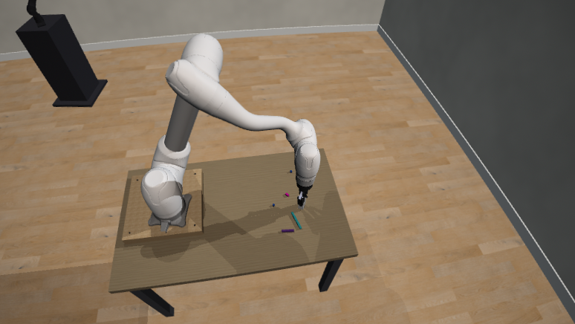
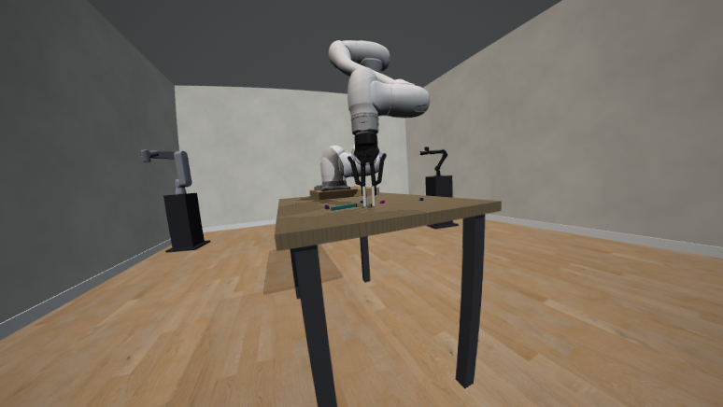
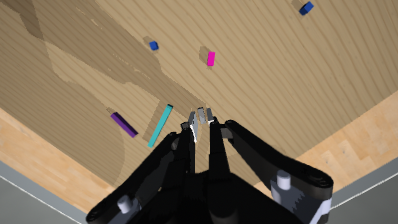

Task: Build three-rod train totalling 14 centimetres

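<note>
My gripper [image 1: 301, 205] [image 2: 369, 203] [image 3: 202, 116] points down at the table, its fingers narrowly open around a small grey rod [image 2: 369, 205] [image 3: 201, 113]. The grey rod lies low between the fingertips, partly hidden. A turquoise rod [image 1: 296, 220] [image 2: 344, 206] [image 3: 160, 125] lies flat close by, left of the fingers in the wrist view. A purple rod [image 1: 287, 230] [image 2: 326, 206] [image 3: 124, 125] lies beyond it at another angle. A magenta rod [image 1: 287, 195] [image 2: 382, 202] [image 3: 211, 59] lies apart. One blue rod [image 1: 273, 205] [image 3: 154, 45] and another blue rod [image 1: 290, 171] [image 2: 421, 199] [image 3: 306, 8] lie separately.
The arm's base stands on a wooden board [image 1: 132, 225] at the far end of the table [image 1: 249, 257] [image 2: 430, 209]. The table's outer edge runs beyond the gripper. Two pedestals [image 2: 183, 222] [image 2: 438, 186] with other arms stand away from the table.
</note>
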### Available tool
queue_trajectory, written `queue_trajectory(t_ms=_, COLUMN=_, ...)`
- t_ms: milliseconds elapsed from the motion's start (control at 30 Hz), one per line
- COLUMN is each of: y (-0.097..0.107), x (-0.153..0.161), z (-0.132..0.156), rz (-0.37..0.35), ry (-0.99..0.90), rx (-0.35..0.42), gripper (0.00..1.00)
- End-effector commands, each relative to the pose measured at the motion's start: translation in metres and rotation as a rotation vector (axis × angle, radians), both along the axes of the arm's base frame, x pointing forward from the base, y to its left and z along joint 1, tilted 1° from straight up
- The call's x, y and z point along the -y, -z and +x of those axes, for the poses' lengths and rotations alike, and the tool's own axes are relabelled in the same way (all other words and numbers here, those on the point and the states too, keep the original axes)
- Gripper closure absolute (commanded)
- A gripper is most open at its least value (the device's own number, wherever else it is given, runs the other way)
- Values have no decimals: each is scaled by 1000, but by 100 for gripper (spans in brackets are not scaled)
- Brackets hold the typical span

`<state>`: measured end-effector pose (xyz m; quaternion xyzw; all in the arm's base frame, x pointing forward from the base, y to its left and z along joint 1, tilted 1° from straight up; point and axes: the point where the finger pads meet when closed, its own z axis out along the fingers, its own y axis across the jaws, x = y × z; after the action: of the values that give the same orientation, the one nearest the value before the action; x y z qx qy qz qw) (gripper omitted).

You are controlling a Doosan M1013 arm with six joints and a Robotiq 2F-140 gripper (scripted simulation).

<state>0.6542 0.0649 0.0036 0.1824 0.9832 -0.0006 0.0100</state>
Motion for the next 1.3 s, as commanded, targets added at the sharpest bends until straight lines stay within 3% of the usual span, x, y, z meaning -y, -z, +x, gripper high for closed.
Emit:
queue_trajectory(t_ms=0, y=5, x=-2, z=-2, rz=4, ry=3, rx=-4, gripper=85)
queue_trajectory(t_ms=833, y=5, x=-2, z=-2, rz=4, ry=3, rx=-4, gripper=85)
queue_trajectory(t_ms=867, y=5, x=-2, z=-2, rz=4, ry=3, rx=-4, gripper=97)
queue_trajectory(t_ms=1267, y=5, x=-2, z=-2, rz=4, ry=3, rx=-4, gripper=97)
